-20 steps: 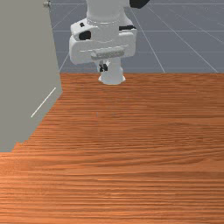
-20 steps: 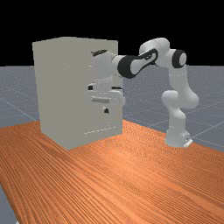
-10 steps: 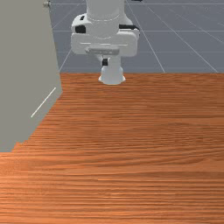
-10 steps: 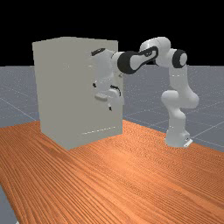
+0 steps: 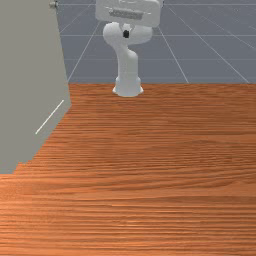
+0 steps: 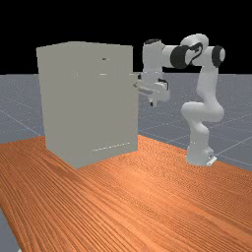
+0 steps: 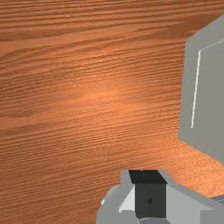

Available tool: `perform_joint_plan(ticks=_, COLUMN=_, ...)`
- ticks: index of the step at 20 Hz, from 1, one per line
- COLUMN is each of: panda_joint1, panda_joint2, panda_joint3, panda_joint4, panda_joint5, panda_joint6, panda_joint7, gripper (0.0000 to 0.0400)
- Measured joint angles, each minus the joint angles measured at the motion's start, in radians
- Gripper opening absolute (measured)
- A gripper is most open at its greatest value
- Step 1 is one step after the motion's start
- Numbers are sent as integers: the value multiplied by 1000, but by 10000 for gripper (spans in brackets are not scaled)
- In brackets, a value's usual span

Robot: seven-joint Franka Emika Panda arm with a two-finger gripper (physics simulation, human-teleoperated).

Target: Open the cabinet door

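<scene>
Cabinet (image 6: 91, 103) at the far view's left, tall and upright, its base flat on the table (image 6: 133, 192), which carries its weight and should let it stay put under a pull. A pale line (image 6: 112, 147) runs near its foot. The door I take to be on the side turned toward the arm, and probably closed, as nothing seems to swing out past the outline there; I can't be certain from here. In the front view a small metal knob (image 5: 53, 4) juts from the cabinet's edge, high up, most likely the door's handle, set where the arm can come at it from its own side.

Farther right hangs the hand (image 6: 156, 90), at about the height of the cabinet's upper half, with the jaws together and nothing between them, their dark fingertips (image 6: 151, 104) pointing down and a little aslant. They are apart from the knob, and I'd guess the hand is held on this side to get round to the door's face. The arm (image 6: 208, 83) folds back behind it, elbow high, which leaves it room to reach or draw away.

This looks like the approach, with the opening itself ahead. Next the jaws would want to part, line up and take the knob; coming in askew, they could knock the cabinet's edge or slip off
</scene>
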Motion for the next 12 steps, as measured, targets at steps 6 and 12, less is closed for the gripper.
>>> perform_joint_plan(ticks=6, panda_joint1=-30, panda_joint2=-307, panda_joint3=24, panda_joint4=-299, panda_joint5=-54, panda_joint6=-14, panda_joint7=52, gripper=0)
perform_joint_plan(ticks=12, panda_joint1=-53, panda_joint2=-625, panda_joint3=-18, panda_joint4=-631, panda_joint5=-9, panda_joint6=-130, panda_joint7=7, gripper=0)
